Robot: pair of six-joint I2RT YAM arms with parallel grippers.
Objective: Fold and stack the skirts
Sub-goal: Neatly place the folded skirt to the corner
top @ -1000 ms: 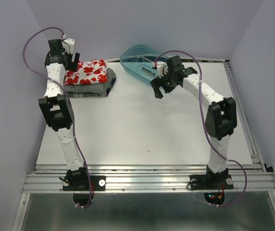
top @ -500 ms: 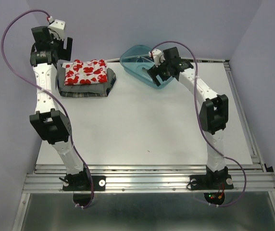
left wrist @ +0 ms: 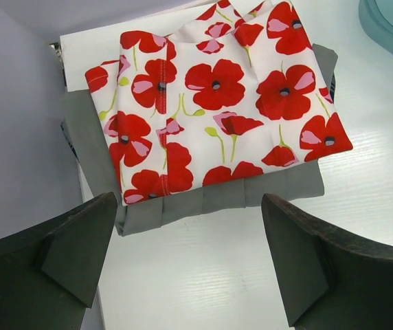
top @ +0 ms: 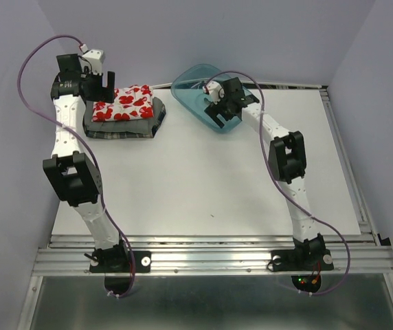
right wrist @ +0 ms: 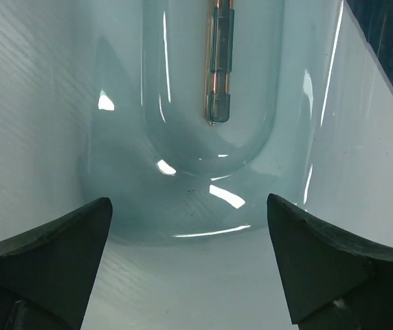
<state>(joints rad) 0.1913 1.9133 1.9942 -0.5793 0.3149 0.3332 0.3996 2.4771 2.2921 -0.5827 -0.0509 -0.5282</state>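
The skirts [top: 124, 111] lie folded in one stack at the far left corner of the worktop [top: 203, 179]. The white skirt with red poppies [left wrist: 217, 103] is on top, and the grey pleated skirt [left wrist: 217, 201] shows as a border under it. The plaid skirt [top: 122, 135] is at the bottom, with only its edge showing from above.

By this layout the folding and stacking look finished, or very nearly. What remains, I judge, is straightening the teal basket with the right arm, and drawing the arms clear without brushing the pile.

The left end effector [left wrist: 189, 258] hangs above the stack's left side, released, jaws wide, holding nothing. Its arm reaches far forward along the left wall.

The right end effector [right wrist: 189, 265] is likewise released and empty. It is poised over the teal basket [right wrist: 183, 213], which lies to the right of the stack and apart from it. That arm is stretched toward the far edge with its elbow bent.
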